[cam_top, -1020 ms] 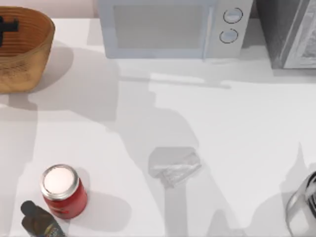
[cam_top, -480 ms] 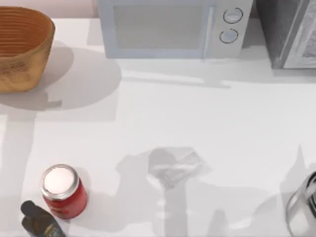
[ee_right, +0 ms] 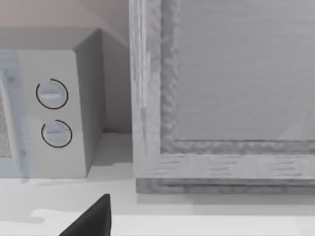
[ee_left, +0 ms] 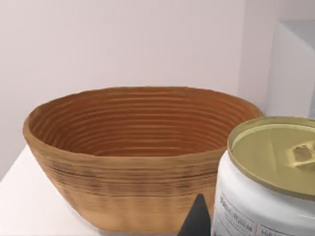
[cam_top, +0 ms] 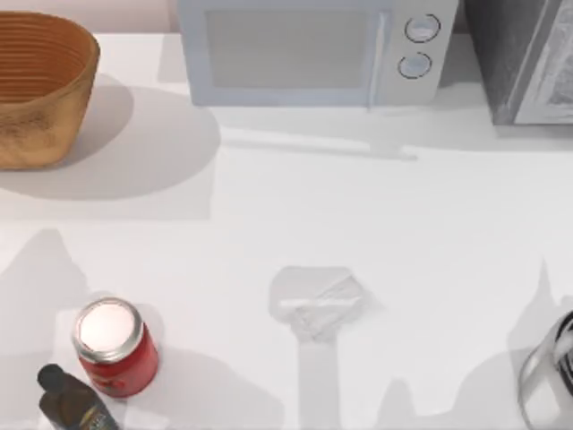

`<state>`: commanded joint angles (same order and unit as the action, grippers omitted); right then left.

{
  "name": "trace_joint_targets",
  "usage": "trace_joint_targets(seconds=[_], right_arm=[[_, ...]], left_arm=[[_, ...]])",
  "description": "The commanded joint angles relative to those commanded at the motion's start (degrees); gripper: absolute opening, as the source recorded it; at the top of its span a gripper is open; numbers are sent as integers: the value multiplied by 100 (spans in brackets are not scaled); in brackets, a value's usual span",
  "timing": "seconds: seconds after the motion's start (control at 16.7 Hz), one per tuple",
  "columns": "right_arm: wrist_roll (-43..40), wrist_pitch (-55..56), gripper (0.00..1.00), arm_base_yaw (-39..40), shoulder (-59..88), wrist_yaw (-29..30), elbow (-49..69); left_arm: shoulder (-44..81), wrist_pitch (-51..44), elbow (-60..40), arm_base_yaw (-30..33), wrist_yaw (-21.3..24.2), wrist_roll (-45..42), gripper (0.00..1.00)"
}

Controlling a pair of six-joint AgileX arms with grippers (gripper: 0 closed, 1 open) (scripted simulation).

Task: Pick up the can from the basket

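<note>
1. Basket (cam_top: pixel 54 98): stands at the far left of the table (cam_top: pixel 358 206). In the left wrist view its bowl appears empty.

2. Can (ee_left: pixel 268 162): in the left wrist view it sits upright, nearer than the basket and outside it, gold end up and about level with the basket's rim. It looks lifted clear of the table.

3. Left gripper (ee_left: pixel 256 223): one dark finger (ee_left: pixel 198 219) lies against the can's white side. The opposite finger is hidden behind the can. Judged state: closed narrow on the can's body, low on its side.

4. Handling: the can is probably a light, rigid metal cylinder with a smooth, slippery wall.
   - Grip across the middle of the body, not the rim.
   - Keep it upright.
   - Use moderate force, since thin walls may dent.

5. Red can (cam_top: pixel 115 348): stands near left, just beside a dark bottle (cam_top: pixel 72 403). Neither is part of the task.

6. Microwave (cam_top: pixel 313 49): at the far centre.

7. Right gripper (ee_right: pixel 91 221): parked at the right, facing the microwave and a grey cabinet (ee_right: pixel 226 93). Its state cannot be told.
</note>
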<state>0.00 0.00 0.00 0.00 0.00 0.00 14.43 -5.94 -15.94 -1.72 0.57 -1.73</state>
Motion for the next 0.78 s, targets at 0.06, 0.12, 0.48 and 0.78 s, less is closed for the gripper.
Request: trace_joint_targets(seconds=[0.06, 0.12, 0.48, 0.78], right_arm=[[0, 0, 100, 0, 0, 0, 0], [0, 0, 100, 0, 0, 0, 0], [0, 0, 100, 0, 0, 0, 0], [0, 0, 100, 0, 0, 0, 0]], left_arm=[[-372, 218, 396, 42, -7, 15, 0], [-689, 387, 738, 80, -16, 37, 0], [-1443, 594, 1594, 171, -57, 173, 0], [-1417, 588, 1594, 155, -59, 161, 0]])
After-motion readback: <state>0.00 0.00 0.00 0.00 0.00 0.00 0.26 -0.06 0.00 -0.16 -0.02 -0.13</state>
